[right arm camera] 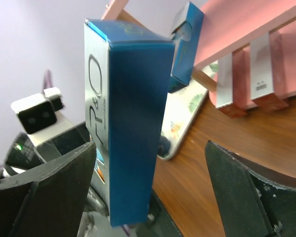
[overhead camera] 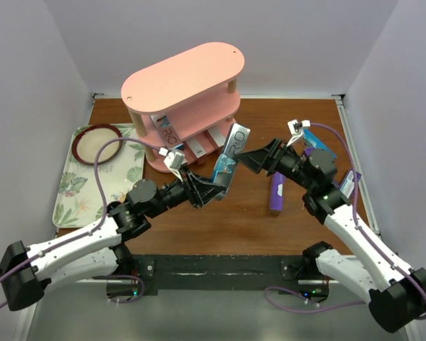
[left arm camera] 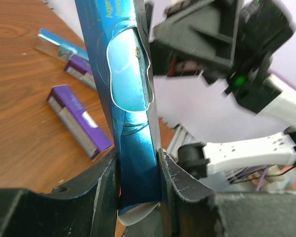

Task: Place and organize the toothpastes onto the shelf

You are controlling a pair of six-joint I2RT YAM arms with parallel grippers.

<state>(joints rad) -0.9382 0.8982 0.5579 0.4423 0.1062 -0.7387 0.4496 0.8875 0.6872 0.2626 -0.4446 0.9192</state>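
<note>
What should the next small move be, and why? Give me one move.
Probably close the right fingers on the blue box. They stand wide open around it, while the left fingers are clamped on one end, so the left side alone holds it and could then hand it over.

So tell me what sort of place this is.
Probably a robot test booth, not a home: plain walls box in a wooden table, two robot arms are bolted at its near edge, and the pink shelf and toothpaste boxes look staged.
</note>
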